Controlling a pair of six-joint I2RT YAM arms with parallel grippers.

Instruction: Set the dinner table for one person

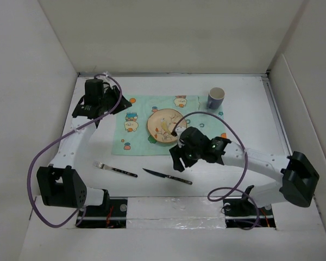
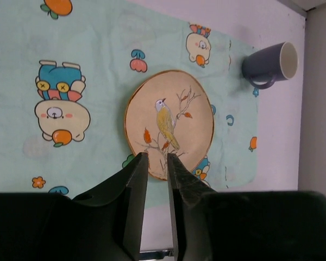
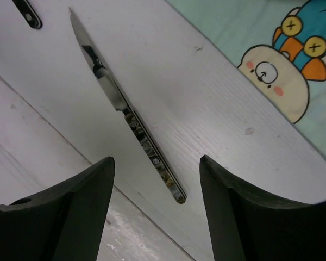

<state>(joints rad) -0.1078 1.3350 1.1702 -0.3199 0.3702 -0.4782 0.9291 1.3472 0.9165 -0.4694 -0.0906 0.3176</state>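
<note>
The white dinner table (image 1: 255, 128) carries a mint cartoon placemat (image 1: 138, 117) with a bird-painted plate (image 1: 165, 125) on it. A blue mug (image 1: 216, 98) stands on the mat's back right corner. A fork (image 1: 115, 169) and a knife (image 1: 167, 176) lie near the front edge. My right gripper (image 1: 177, 157) hangs open just above the knife's handle (image 3: 152, 157), which lies on the table below its jaws (image 3: 156, 157). My left gripper (image 1: 121, 103) hovers at the mat's far left, its fingers (image 2: 157, 155) almost together and empty, pointing at the plate (image 2: 168, 122).
White panels wall the table at the back and sides. The front strip between the arm bases is a taped seam (image 1: 174, 209). A purple cable loops off each arm. In the left wrist view the mug (image 2: 271, 64) stands on the mat's corner.
</note>
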